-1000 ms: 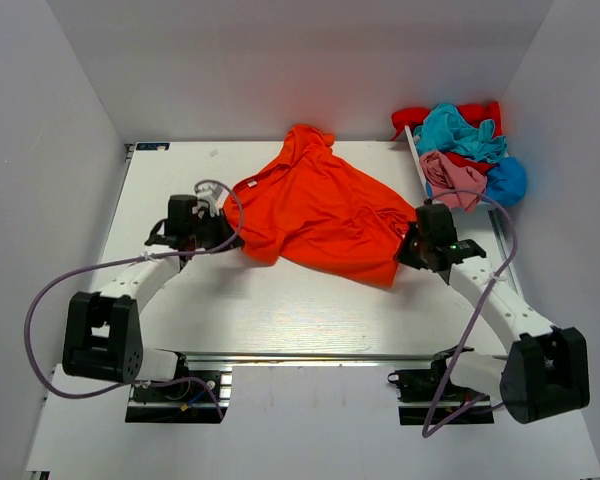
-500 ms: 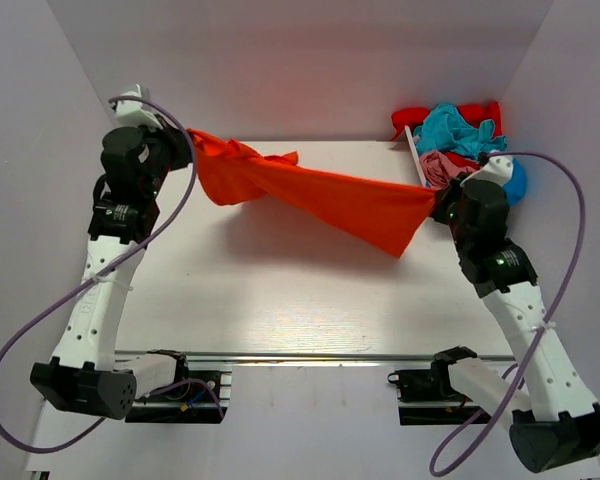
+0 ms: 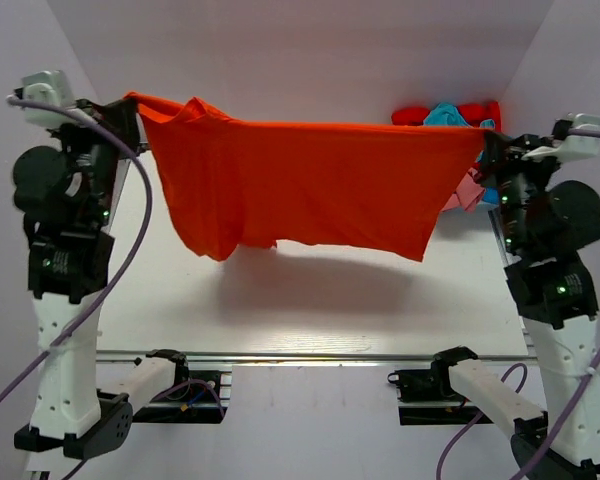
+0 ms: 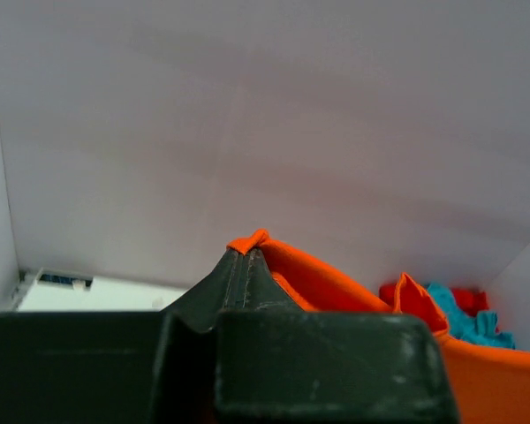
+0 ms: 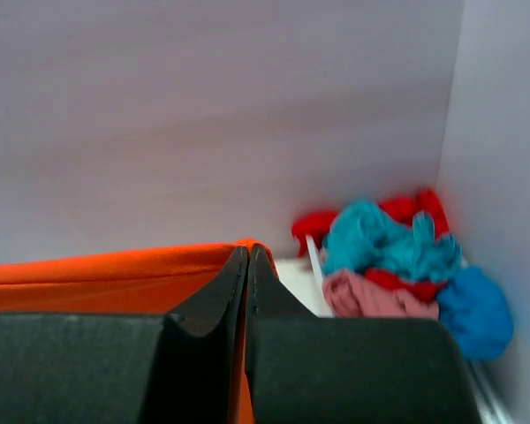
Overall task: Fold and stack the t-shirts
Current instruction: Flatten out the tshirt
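Observation:
The bright orange-red t-shirt (image 3: 310, 180) hangs stretched in the air between my two grippers, high above the white table (image 3: 310, 300). My left gripper (image 3: 130, 103) is shut on its upper left corner; the pinched cloth shows at the fingertips in the left wrist view (image 4: 247, 243). My right gripper (image 3: 487, 138) is shut on its upper right corner, with orange cloth (image 5: 115, 274) running off to the left in the right wrist view. The shirt's lower edge hangs well clear of the table.
A heap of crumpled t-shirts (image 3: 450, 118), teal, pink, red and blue, lies at the table's far right corner; it shows in the right wrist view (image 5: 397, 256). White walls enclose the table on three sides. A white strip (image 5: 314, 265) lies beside the heap.
Both arms have risen and spread apart, lifting the orange-red t-shirt from the table and pulling it from a twisted band into a flat hanging sheet.

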Robot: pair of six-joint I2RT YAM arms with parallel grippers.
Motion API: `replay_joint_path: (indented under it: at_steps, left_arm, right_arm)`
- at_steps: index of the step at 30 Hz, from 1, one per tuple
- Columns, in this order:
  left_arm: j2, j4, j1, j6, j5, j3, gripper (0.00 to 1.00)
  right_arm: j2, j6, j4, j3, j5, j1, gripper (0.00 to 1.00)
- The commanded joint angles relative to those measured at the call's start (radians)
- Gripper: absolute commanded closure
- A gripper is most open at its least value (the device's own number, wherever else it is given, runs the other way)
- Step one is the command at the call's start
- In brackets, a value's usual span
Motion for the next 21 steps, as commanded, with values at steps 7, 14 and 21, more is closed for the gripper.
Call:
replay_joint_path:
  at_steps: [7, 14, 21]
  left_arm:
    - [-0.064, -0.06, 0.005, 0.15, 0.06, 0.247, 1.0]
    - [-0.11, -0.134, 0.005, 0.202, 0.174, 0.447, 1.0]
    - [-0.173, -0.173, 0.005, 0.202, 0.257, 0.504, 1.0]
  right_arm:
    - [-0.054, -0.177, 0.038, 0.287, -0.135, -0.002, 1.0]
    - [-0.119, -0.22, 0.015, 0.376, -0.197, -0.003, 1.0]
    - [-0.205, -0.206, -0.025, 0.388, -0.232, -0.003, 1.0]
